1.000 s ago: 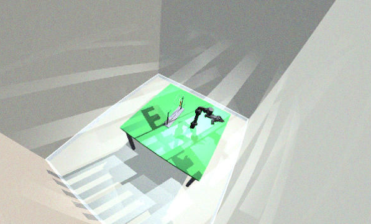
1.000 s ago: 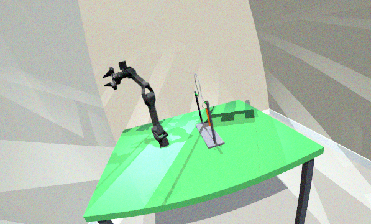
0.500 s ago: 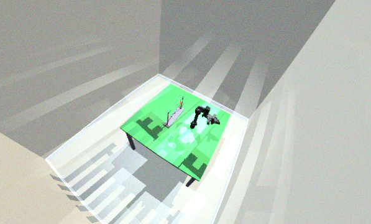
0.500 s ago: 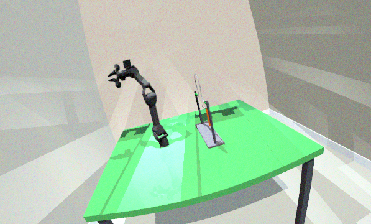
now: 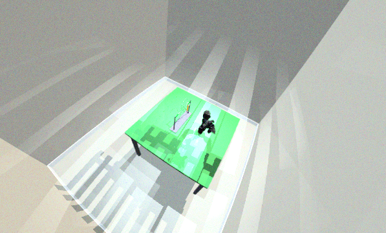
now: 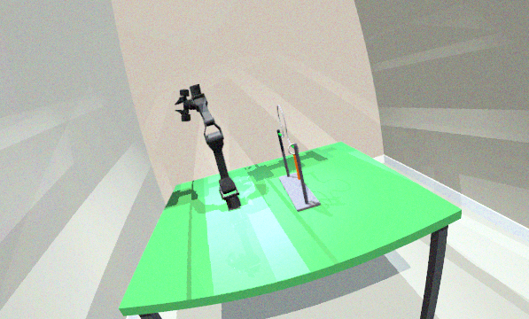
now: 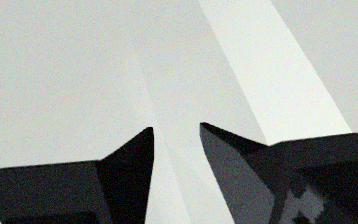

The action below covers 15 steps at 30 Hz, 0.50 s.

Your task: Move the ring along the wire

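Note:
The ring [image 6: 289, 150] hangs on the green part of the wire beside the post [image 6: 301, 177] nearer the exterior camera. Its orange handle [image 5: 188, 107] [image 6: 297, 166] points down close along that post. The other post [image 5: 174, 123] [image 6: 283, 152] stands at the far end of the grey base plate [image 5: 180, 123] [image 6: 292, 188]. The thin grey wire arches high between the posts. My gripper [image 6: 175, 107] [image 7: 176, 130] is partly open with nothing between the fingers. It is high in the air, well away from the ring, handle and wire, and points away from them.
The green table [image 5: 160, 113] [image 6: 379, 208] carries the wire stand and my arm [image 6: 220, 159]. The arm rises from its base beside the stand, with a gap between them. Pale walls and floor surround the table. The wrist view shows only pale surfaces beyond the fingers.

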Each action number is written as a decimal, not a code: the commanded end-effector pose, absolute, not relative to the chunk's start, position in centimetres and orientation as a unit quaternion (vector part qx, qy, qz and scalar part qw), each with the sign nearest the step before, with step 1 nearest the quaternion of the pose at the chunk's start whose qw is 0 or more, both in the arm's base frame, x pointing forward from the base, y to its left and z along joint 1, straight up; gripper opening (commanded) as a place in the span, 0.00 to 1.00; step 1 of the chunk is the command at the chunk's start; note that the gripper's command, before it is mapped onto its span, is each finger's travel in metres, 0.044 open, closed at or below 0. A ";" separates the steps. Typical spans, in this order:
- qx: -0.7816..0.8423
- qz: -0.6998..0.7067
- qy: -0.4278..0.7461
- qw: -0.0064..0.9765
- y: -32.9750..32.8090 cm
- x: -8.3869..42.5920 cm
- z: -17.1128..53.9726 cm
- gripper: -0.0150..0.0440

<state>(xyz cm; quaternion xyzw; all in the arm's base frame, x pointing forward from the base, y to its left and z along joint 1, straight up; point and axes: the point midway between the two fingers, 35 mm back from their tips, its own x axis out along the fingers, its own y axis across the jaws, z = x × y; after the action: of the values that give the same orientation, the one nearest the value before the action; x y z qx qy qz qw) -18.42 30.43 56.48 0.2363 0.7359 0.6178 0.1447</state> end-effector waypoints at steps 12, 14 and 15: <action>0.428 0.621 0.574 0.318 36.2 -1.5 56.5 0.53; 0.448 0.617 0.550 0.342 36.4 0.8 56.4 0.53; 0.458 0.614 0.537 0.353 36.4 2.0 56.4 0.53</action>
<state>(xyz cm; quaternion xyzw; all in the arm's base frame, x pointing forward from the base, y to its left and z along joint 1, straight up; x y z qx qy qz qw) -1.99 36.48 56.28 0.4225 0.5834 0.6190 0.3130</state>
